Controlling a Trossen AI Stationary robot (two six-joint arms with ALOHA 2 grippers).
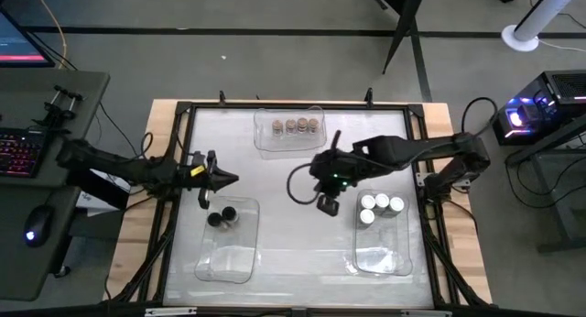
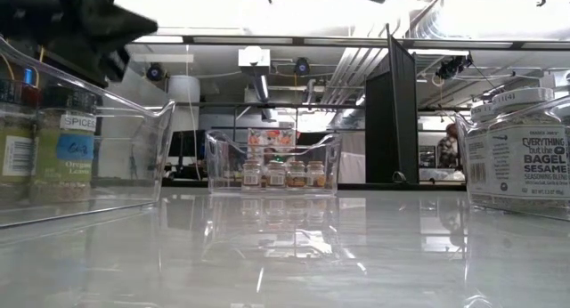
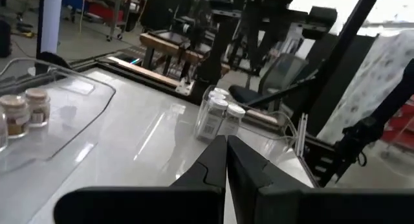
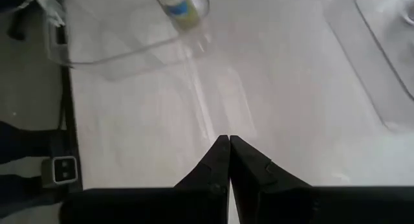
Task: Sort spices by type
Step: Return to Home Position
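Note:
The spices stand sorted in three clear bins. Several tan-lidded jars (image 1: 295, 126) fill the far bin (image 1: 265, 143). Two black-lidded jars (image 1: 221, 216) stand in the near left bin (image 1: 229, 257). Several white-lidded jars (image 1: 380, 207) stand in the near right bin (image 1: 385, 257). My left gripper (image 1: 234, 180) is shut and points level toward the table's right, just beyond the left bin's far end. My right gripper (image 1: 327, 205) is shut and slants down over the bare table between the two near bins. Neither holds anything (image 3: 225, 146) (image 4: 228, 143).
Bare white tabletop (image 1: 302, 244) lies between the near bins and in front of the far bin. A black frame (image 1: 183, 111) runs round the table. A desk with a keyboard (image 1: 18, 152) and mouse stands off the table's left.

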